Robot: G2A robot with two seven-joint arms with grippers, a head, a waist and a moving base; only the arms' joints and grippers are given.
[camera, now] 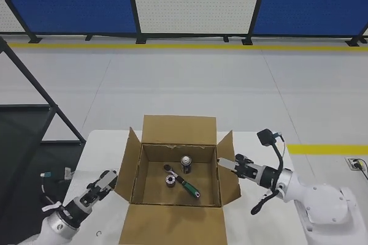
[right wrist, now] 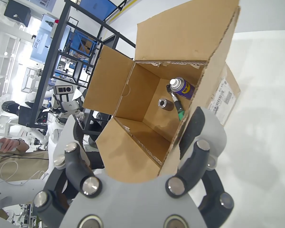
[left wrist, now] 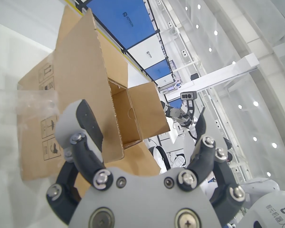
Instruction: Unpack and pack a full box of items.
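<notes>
The white tabletop (camera: 107, 153) carries one open cardboard box (camera: 172, 131) at its centre, with all four flaps folded outward. The left wrist view shows the outer face of the box (left wrist: 80, 72), and the right wrist view looks into the box (right wrist: 180, 36).

The left tool (camera: 107, 179) sits well above the tabletop, just beside the left flap. In the left wrist view, the left tool (left wrist: 144, 129) has its fingers (left wrist: 89, 122) spread apart. The lower corner of the flap lies between them. Contact with the cardboard cannot be confirmed.

The right tool (camera: 226, 163) is at the right flap, level with its upper edge. In the right wrist view, the right tool (right wrist: 135, 129) also has its fingers (right wrist: 199, 124) spread apart, one on each side of that flap. Nothing is clamped.

Three items rest on the box floor:
- A spray can (camera: 186, 163) stands upright near the far wall, also seen at (right wrist: 181, 87).
- A wrench with a green grip (camera: 184, 180) lies flat and diagonal, just beside the can (right wrist: 179, 110).
- A short metal cylinder (camera: 170, 180) stands next to the wrench (right wrist: 165, 104).
</notes>
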